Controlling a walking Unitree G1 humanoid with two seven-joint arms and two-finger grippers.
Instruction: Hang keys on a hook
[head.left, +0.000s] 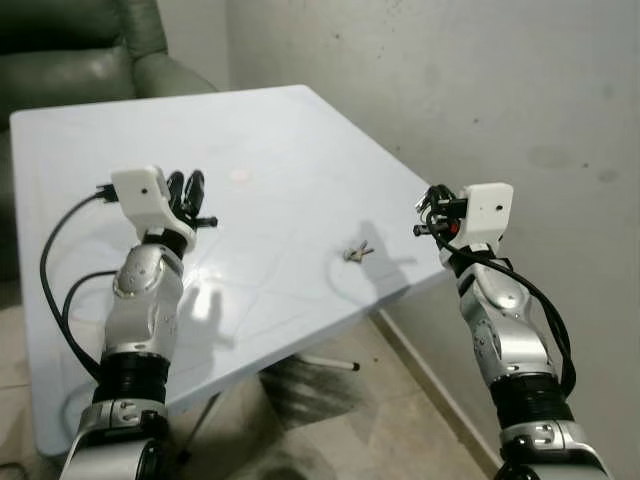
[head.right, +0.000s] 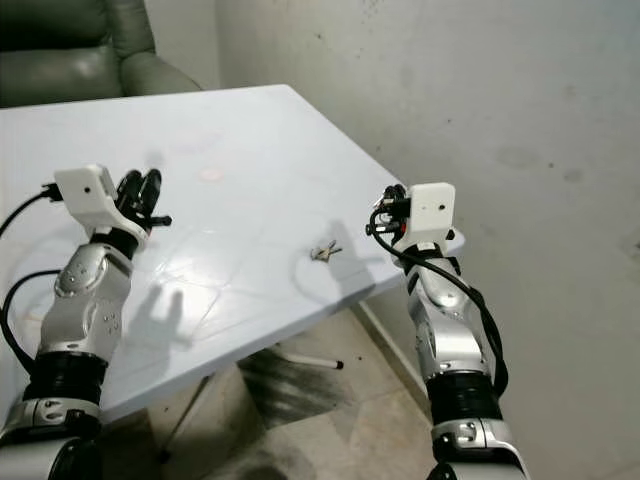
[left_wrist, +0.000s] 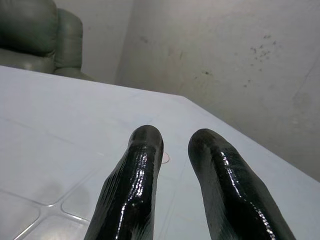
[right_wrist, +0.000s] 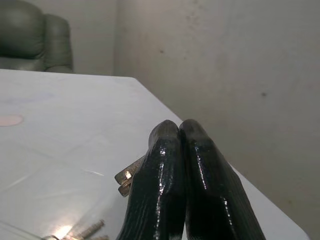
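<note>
Keys: small bunch of metal keys lies on the white plastic table near its right edge, ungrasped.
Right gripper: fingers pressed together on another bunch of metal keys, carrying it over the table's right edge.
Left gripper: fingers slightly parted, empty, held idle over the table.

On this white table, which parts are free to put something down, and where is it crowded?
The table is bare on its far half, toward the armchair, and in the middle between the left gripper and the keys. The tightest spot is the near right edge, where the keys lie close to the right gripper.
</note>
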